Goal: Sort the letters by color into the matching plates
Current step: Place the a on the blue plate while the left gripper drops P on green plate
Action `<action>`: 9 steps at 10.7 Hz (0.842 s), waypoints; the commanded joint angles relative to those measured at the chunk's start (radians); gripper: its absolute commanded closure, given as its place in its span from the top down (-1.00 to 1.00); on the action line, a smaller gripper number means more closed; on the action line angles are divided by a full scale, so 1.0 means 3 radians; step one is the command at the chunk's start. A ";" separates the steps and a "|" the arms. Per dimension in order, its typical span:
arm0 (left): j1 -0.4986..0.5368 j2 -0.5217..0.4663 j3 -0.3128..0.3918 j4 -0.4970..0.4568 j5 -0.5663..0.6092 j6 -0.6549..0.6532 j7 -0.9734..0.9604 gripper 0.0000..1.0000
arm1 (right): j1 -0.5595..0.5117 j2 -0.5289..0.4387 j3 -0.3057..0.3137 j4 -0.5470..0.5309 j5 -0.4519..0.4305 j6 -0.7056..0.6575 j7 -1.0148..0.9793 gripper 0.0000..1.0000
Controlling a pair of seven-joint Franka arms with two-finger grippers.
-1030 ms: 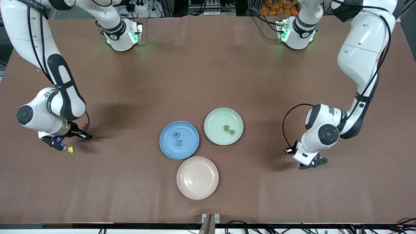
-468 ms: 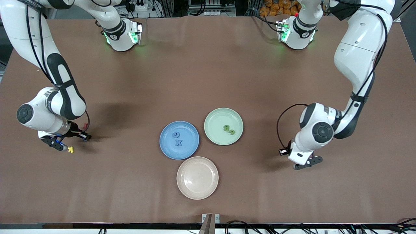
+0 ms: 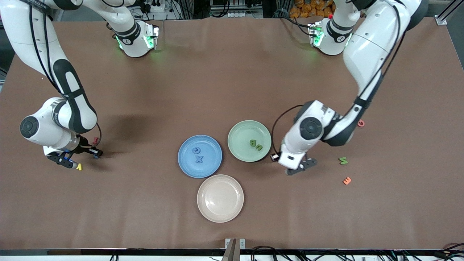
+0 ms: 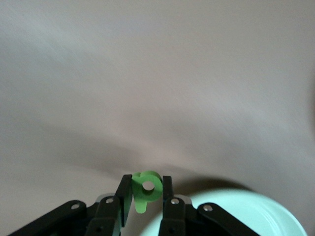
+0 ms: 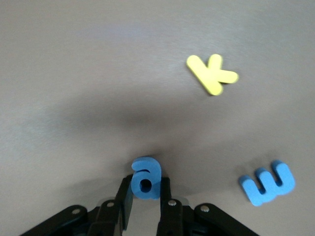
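- Four letters are sorted: two blue ones (image 3: 198,154) lie in the blue plate (image 3: 188,168), and two green ones (image 3: 256,145) lie in the green plate (image 3: 239,130). Both plates sit in the middle of the front view.
- Two more are in hand. The left tool (image 4: 146,183) is clamped on a green letter (image 4: 146,189) over the surface (image 3: 232,72), just beside the green plate's rim. The right tool (image 5: 145,183) pinches a blue letter (image 5: 145,178) low at the right arm's end.
- Two are left, by my count: a blue letter (image 5: 267,183) lying near the right tool, and a green letter (image 3: 343,160) on the surface toward the left arm's end.
- Off-colour pieces are no part of the job: a yellow K (image 5: 212,73) and a red letter (image 3: 95,139) by the right tool, an orange letter (image 3: 347,180) and another red one (image 3: 360,123) at the left arm's end. The beige plate (image 3: 220,198), low in the frame, is empty.
- The left tool's drop looks short. The right tool has a long, open run to the blue plate, and the three plates nearly touch, so releases should be well inside the rims.
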 commanded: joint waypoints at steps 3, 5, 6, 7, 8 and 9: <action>-0.0513 -0.0075 -0.0010 -0.0007 -0.0062 -0.0428 -0.0424 -1.00 | 0.0118 -0.0044 0.0312 0.0101 -0.0253 0.0050 -0.0267 -0.64; -0.0514 -0.0075 -0.0005 0.0003 -0.0017 -0.0522 -0.0425 0.99 | 0.0317 -0.0039 0.0379 0.0193 -0.0269 0.0050 -0.0257 -0.64; -0.0504 -0.0086 -0.0005 0.0003 -0.0037 -0.0547 -0.0425 1.00 | 0.0435 -0.0039 0.0384 0.0229 -0.0269 0.0050 -0.0257 -0.64; -0.0478 -0.0126 0.0010 -0.0002 -0.0032 -0.0608 -0.0415 1.00 | 0.0547 -0.0039 0.0384 0.0254 -0.0264 0.0050 -0.0257 -0.64; -0.0402 -0.0192 0.0010 -0.0007 -0.0022 -0.0695 -0.0374 1.00 | 0.0670 -0.0034 0.0384 0.0285 -0.0264 0.0050 -0.0262 -0.64; -0.0295 -0.0229 0.0005 -0.0012 -0.0021 -0.0731 -0.0217 1.00 | 0.0808 -0.0029 0.0384 0.0326 -0.0264 0.0050 -0.0257 -0.64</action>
